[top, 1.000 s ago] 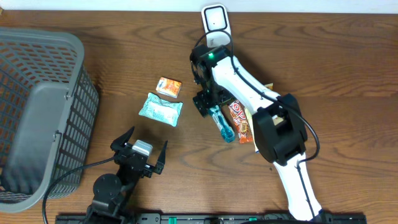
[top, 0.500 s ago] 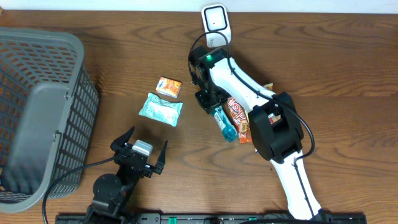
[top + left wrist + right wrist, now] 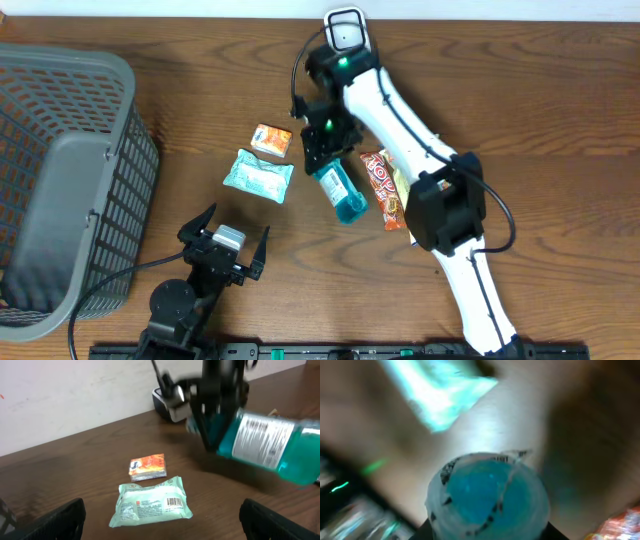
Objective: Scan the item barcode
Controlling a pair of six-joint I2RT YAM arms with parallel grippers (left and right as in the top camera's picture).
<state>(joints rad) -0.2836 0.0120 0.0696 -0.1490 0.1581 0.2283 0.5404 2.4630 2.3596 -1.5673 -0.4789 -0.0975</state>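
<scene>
My right gripper (image 3: 323,158) is shut on the neck end of a blue liquid bottle (image 3: 341,192) and holds it off the table. In the left wrist view the bottle (image 3: 272,445) hangs tilted, its white label facing the camera. The right wrist view is blurred and shows the bottle's round neck end between the fingers. The white barcode scanner (image 3: 346,30) stands at the table's far edge, behind the right arm. My left gripper (image 3: 225,245) rests open near the front edge, holding nothing.
A mint-green packet (image 3: 258,175) and a small orange packet (image 3: 272,139) lie left of the bottle. A red-orange snack bag (image 3: 384,188) lies to its right. A grey mesh basket (image 3: 60,190) fills the left side of the table.
The right gripper closed on the bottle, which lay beside the snack bag, and lifted it up and to the left. The left arm has not moved.
</scene>
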